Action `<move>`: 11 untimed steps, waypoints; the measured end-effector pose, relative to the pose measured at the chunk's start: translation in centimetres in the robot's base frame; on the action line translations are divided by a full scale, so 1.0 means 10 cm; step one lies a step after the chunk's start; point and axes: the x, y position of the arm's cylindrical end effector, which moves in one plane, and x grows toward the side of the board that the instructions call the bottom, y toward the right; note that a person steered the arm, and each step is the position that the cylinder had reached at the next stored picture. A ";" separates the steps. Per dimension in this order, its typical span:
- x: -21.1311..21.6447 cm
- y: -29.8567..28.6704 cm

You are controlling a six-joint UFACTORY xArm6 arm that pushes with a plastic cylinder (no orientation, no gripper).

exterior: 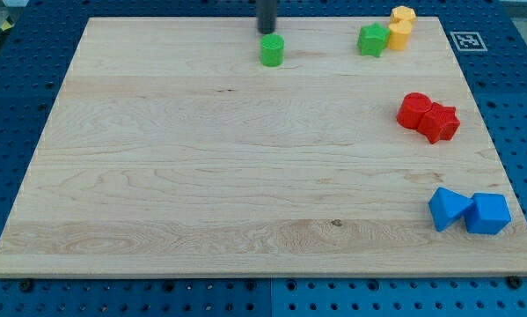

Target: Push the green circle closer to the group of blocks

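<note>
Nearest the camera, at the board's [201, 202] bottom right corner: a blue triangular block [447, 209] touching a blue cube [489, 213], both close to the right edge and just short of the bottom edge.

Starting over from the left: wide bare wood across the whole left half, pale planks with fine grain, one small dark knot low down near the bottom edge. Blue pegboard with rows of holes all round the board.

At the top edge, a little right of centre, my tip [267, 32]: a straight dark rod dropping in from the view's top, upright, blurred, its end just behind the green circle [272, 50]. Touching or a hair apart, cannot tell. No jaws here, just a plain rod end, so nothing to spread or pinch.

Green circle: a short glossy cylinder, near the top edge, well apart from the others, open wood between it and the group to its right.

Farther right along the top edge, a green star-like block [373, 40] touching a yellow block [400, 35], with a second yellow block [403, 15] just behind it.

Midway down the right edge, two red blocks pressed together: a rounded one [413, 110] and a star-like one [441, 122].
</note>
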 end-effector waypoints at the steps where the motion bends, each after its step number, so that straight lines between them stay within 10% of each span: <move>1: 0.42 -0.36; 11: 0.16 1.24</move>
